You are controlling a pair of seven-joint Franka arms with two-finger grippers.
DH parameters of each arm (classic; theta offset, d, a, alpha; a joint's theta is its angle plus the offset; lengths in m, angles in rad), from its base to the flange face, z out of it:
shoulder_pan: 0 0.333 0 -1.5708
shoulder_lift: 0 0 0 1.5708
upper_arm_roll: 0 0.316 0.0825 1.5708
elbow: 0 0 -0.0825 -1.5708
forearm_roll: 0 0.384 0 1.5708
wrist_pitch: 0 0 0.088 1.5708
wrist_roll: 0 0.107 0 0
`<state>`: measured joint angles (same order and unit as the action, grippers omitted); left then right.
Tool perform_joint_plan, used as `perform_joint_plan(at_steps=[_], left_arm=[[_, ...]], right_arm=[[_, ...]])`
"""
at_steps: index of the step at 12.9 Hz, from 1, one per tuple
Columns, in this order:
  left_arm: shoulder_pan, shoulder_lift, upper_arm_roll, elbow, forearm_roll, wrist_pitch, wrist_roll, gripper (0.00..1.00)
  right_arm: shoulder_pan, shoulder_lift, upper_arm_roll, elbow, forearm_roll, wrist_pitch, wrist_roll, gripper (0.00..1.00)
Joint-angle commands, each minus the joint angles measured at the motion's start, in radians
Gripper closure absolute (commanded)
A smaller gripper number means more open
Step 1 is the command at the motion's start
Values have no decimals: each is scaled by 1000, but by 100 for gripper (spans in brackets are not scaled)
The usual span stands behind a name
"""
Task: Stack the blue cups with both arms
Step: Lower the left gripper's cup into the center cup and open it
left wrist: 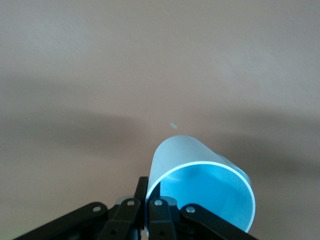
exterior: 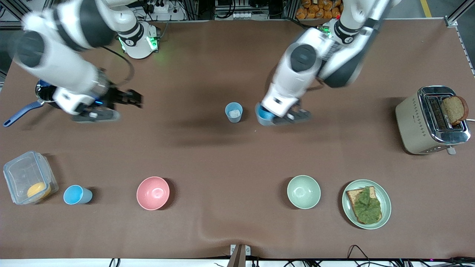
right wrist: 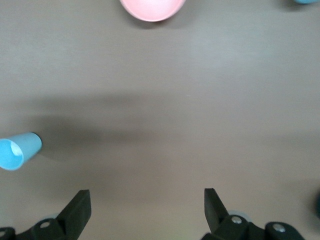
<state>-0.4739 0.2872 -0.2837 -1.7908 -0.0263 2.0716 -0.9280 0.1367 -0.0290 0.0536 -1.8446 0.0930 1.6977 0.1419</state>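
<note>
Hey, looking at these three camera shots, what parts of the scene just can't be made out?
- Front view: the held cup is mostly covered by the left arm's wrist; the left end effector is blurred.
- Left wrist view: the held cup's base is out of sight past its body.
- Front view: the dark pan sits largely under the right arm.
- Right wrist view: the pink bowl is cut by the edge.

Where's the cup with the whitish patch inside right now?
The cup with the whitish patch stands upright mid-table in the front view, beside the left gripper, which is shut on another blue cup.
</note>
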Motion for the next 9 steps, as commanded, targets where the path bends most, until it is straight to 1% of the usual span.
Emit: perform_joint_plan(at_steps=[1,3,5,9], left_arm=[[-69,67,4,18,-20,65,-66,100],[-89,84,3,18,-24,96,-69,100],[-112,115,4,13,-27,108,-71,100],[-143,155,4,13,-27,153,-71,100]], right_arm=[[-107,-11,-1,99,-9,-90,-99,0],[-117,-9,-67,128,-9,-93,-191,0],[-117,-6,-113,146,-4,-93,-234,0],[-111,0,-118,168,-2,-111,-232,0]])
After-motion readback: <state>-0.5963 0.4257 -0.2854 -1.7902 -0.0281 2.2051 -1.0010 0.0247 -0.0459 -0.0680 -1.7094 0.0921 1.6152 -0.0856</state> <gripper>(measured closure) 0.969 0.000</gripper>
